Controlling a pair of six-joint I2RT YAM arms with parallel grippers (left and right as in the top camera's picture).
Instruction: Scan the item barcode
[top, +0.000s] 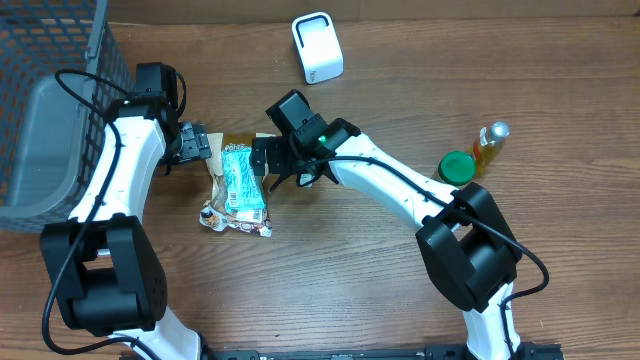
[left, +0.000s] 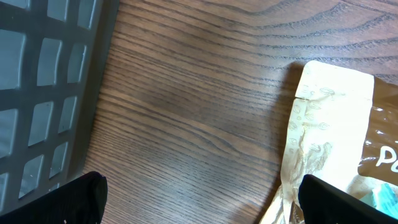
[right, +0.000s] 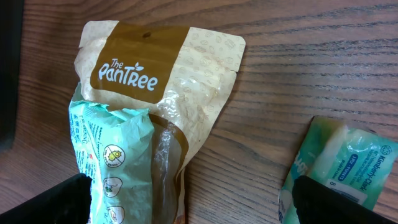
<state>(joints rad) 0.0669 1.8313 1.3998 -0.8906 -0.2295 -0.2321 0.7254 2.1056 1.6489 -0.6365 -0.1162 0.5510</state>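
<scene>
- Table (top: 380, 290) of brown wood grain lies under both pincers and carries everything we see.
- Grey basket (top: 30, 120) stands behind the left pincer (top: 203, 146), off to its outer side.
- Both jaws are spread wide and hold nothing. The right pincer (top: 262, 162) hovers just beside the goods, facing the left one.
- We take the tan pouch (right: 168, 74) for the item. It lies flat on the wood between the two pincers, its sealed top end just beside the left one.
- It is crinkled film with a brown band reading "The PanTree" and a clear window lower down. We see no barcode on this face, so it may be underneath.
- We judge it light, soft and a little slippery. The flat crimped seal at the top looks the surest hold, since a pinch on the belly may crush what is inside.
- White scanner (top: 317, 47) stands beyond the right pincer, well apart.
- A teal packet (right: 118, 162) rests on the pouch and would likely slide off in a lift. A second teal packet (right: 348, 168) lies by the right pincer's other finger.
- Small bottle (top: 489, 147) of yellow liquid and a green lid (top: 457, 167) sit far behind the right pincer, near its arm.
</scene>
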